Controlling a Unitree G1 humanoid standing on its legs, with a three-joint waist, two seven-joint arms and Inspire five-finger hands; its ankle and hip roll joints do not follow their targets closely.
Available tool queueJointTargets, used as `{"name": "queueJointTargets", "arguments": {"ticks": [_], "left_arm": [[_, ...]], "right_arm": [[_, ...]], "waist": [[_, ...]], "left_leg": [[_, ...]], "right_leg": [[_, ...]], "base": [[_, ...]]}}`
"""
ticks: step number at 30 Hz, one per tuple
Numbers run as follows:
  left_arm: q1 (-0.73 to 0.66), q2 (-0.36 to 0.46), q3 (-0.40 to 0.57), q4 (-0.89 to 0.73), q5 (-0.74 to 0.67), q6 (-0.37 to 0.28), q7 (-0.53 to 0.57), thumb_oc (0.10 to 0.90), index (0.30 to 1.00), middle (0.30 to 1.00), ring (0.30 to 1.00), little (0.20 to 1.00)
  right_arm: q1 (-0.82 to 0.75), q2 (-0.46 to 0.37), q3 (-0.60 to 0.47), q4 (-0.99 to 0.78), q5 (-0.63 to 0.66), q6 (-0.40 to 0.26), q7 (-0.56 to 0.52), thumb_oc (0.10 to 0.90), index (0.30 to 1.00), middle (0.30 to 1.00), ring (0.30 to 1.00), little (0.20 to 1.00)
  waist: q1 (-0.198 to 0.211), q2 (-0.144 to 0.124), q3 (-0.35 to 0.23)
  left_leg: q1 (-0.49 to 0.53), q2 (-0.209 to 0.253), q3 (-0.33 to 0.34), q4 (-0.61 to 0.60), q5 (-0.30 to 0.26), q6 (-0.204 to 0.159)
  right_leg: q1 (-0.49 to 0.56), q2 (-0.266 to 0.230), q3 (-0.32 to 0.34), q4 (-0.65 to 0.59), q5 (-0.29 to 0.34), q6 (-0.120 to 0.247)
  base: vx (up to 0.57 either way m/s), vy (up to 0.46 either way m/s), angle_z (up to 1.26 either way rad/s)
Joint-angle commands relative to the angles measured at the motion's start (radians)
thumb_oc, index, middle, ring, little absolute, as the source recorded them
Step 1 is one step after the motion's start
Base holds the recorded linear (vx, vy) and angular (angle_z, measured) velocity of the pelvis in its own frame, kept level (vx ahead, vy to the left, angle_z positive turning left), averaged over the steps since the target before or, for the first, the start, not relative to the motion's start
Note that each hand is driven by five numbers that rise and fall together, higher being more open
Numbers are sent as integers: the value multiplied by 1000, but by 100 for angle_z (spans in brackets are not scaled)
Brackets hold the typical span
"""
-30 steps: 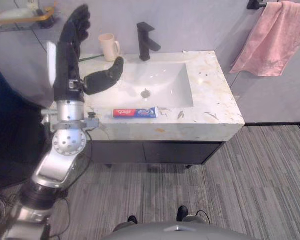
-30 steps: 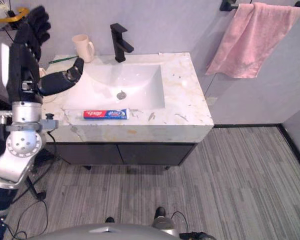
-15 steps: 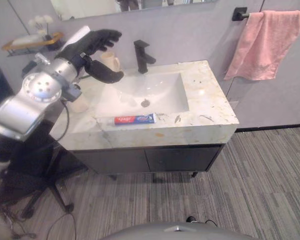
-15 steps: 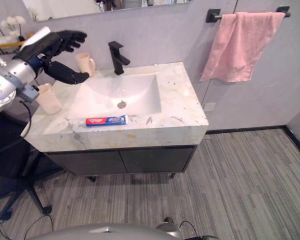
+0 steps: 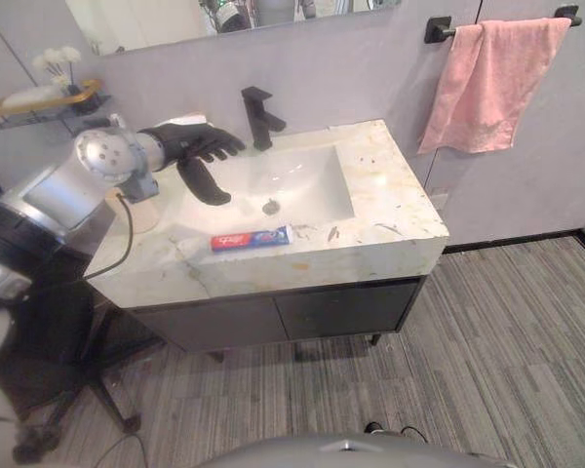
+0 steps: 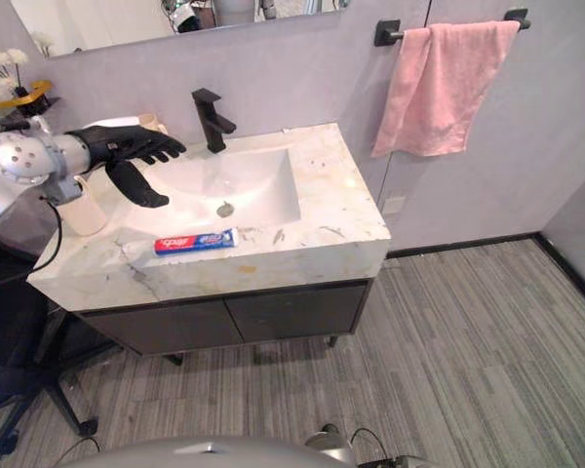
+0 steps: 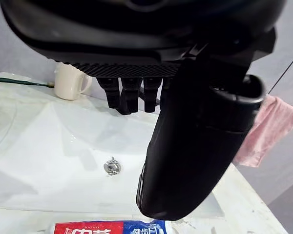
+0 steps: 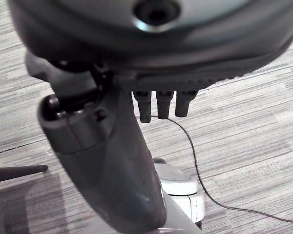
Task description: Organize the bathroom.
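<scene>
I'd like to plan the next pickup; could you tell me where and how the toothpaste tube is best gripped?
Probably across the middle of the toothpaste tube, from above. It lies flat and lengthwise along the counter's front edge, long sides free; the open left hand hovers behind it.

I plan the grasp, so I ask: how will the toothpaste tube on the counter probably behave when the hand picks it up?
The toothpaste tube lies flat near the counter's front edge, so it will probably not roll. It looks slim and soft, so it may bend or dent under a firm squeeze. Its glossy skin could slip, and a low flat shape gives the open left hand little to grip.
</scene>
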Motion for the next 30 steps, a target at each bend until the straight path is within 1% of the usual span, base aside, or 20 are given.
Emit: {"name": "queueJointTargets", "arguments": {"ticks": [1, 3, 4, 5, 6, 8, 13, 15, 18, 20, 23, 26, 30], "left_arm": [[-94, 37, 91, 84, 123, -42, 48, 800, 900, 900, 900, 900], [-78, 27, 94, 88, 144, -36, 47, 800, 900, 900, 900, 900], [-35, -1, 102, 112, 202, -39, 49, 800, 900, 900, 900, 900], [-1, -21, 112, 129, 234, -56, 53, 800, 900, 900, 900, 900], [12, -30, 115, 133, 250, -59, 56, 800, 900, 900, 900, 900], [60, -60, 124, 153, 296, -72, 91, 800, 900, 900, 900, 900], [156, -123, 156, 190, 349, -100, 132, 800, 900, 900, 900, 900], [213, -173, 172, 214, 443, -93, 209, 800, 900, 900, 900, 900], [238, -196, 183, 235, 464, -104, 236, 800, 900, 900, 900, 900], [273, -224, 197, 251, 511, -110, 278, 800, 900, 900, 900, 900], [296, -242, 206, 264, 534, -118, 297, 800, 900, 900, 900, 900], [312, -258, 210, 261, 577, -105, 330, 800, 900, 900, 900, 900], [324, -273, 210, 269, 588, -95, 343, 800, 900, 900, 900, 900]], "right_arm": [[-38, -7, 28, 13, -15, 19, 16, 800, 900, 900, 900, 900], [-38, -8, 30, 11, -16, 22, 17, 800, 900, 900, 900, 900], [-36, -8, 33, 4, -23, 27, 17, 800, 900, 900, 900, 900], [-34, -9, 34, -2, -29, 30, 19, 800, 900, 900, 900, 900], [-34, -9, 34, -3, -31, 30, 20, 800, 900, 900, 900, 900], [-32, -10, 34, -6, -40, 28, 23, 800, 900, 900, 900, 900], [-28, -9, 32, -16, -53, 26, 28, 800, 900, 900, 900, 900], [-29, -10, 32, -24, -61, 27, 30, 800, 900, 900, 900, 900], [-26, -9, 32, -26, -66, 26, 28, 800, 900, 900, 900, 900], [-25, -10, 30, -28, -73, 28, 30, 800, 900, 900, 900, 900], [-22, -9, 27, -26, -77, 26, 31, 800, 900, 900, 900, 900], [-18, -8, 22, -25, -84, 22, 36, 800, 900, 900, 900, 900], [-14, -4, 22, -24, -87, 18, 37, 800, 900, 900, 900, 900]], "waist": [[-9, -2, -17], [-11, -2, -17], [-17, -5, -16], [-21, -6, -14], [-22, -7, -13], [-27, -8, -11], [-34, -12, -9], [-39, -16, -7], [-41, -19, -8], [-43, -25, -9], [-44, -29, -10], [-45, -34, -9], [-47, -37, -8]], "left_leg": [[-24, -57, 68, 53, -56, 61], [-25, -58, 69, 56, -58, 62], [-26, -58, 74, 63, -62, 64], [-26, -59, 79, 66, -65, 66], [-26, -59, 80, 68, -66, 67], [-27, -60, 83, 72, -69, 69], [-27, -60, 91, 78, -74, 72], [-29, -61, 93, 82, -77, 74], [-29, -61, 97, 84, -79, 75], [-28, -61, 103, 86, -82, 75], [-31, -60, 107, 88, -82, 75], [-33, -59, 110, 90, -82, 74], [-37, -59, 112, 95, -82, 75]], "right_leg": [[31, 33, 119, 70, -204, 65], [30, 33, 120, 71, -205, 64], [29, 32, 121, 75, -209, 62], [28, 31, 121, 78, -210, 61], [27, 30, 121, 79, -211, 60], [26, 29, 121, 83, -214, 59], [25, 28, 121, 91, -220, 54], [22, 27, 123, 96, -225, 52], [23, 26, 123, 98, -226, 51], [24, 25, 123, 95, -226, 50], [25, 26, 123, 91, -224, 50], [25, 26, 122, 88, -222, 50], [23, 26, 122, 91, -222, 49]], "base": [[0, -7, -8], [0, -4, -6], [-5, 3, -3], [0, 0, 0], [0, 0, 0], [-13, 2, -7], [-7, 5, -6], [0, 0, 0], [0, 0, 0], [0, 0, 0], [0, 0, 0], [0, 0, 0], [0, 0, 0]]}}
